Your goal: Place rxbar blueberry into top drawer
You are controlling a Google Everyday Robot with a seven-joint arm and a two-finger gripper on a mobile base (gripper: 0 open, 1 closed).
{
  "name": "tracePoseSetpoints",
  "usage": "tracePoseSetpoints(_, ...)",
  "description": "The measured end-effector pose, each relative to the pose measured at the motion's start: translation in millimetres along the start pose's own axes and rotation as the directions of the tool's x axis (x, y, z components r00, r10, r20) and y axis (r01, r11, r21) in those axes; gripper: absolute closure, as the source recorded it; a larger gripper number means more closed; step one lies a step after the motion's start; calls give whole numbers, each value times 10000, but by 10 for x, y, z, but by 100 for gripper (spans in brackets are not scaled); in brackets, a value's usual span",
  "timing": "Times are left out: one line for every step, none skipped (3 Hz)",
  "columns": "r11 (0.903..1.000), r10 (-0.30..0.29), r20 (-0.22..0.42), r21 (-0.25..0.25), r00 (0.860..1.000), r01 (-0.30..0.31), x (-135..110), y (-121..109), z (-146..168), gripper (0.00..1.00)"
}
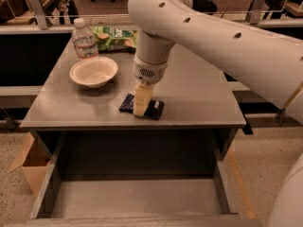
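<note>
The rxbar blueberry, a dark navy flat bar, lies on the grey desk top near its front edge. My gripper hangs from the white arm straight down onto the bar's middle, its cream fingers covering part of the wrapper. The top drawer is pulled open below the desk's front edge, a wide shallow grey tray with nothing in it.
A white bowl sits at the desk's left. A water bottle and a green snack bag stand behind it. A cardboard box sits on the floor at the left of the drawer.
</note>
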State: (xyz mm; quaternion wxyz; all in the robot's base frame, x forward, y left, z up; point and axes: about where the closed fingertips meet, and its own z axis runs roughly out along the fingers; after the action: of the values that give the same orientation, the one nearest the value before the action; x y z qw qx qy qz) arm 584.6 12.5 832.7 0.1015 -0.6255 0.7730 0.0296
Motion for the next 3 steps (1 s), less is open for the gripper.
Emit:
tracePoseSetpoints(10000, 0, 0, 0, 10000, 0, 0, 0, -1, 100)
tracePoseSetpoints(9980, -478, 467, 433, 9978, 458, -101, 98, -187, 100)
tracePoseSetpoints(9908, -1006, 1122, 1015, 9886, 893, -196, 251, -486, 100)
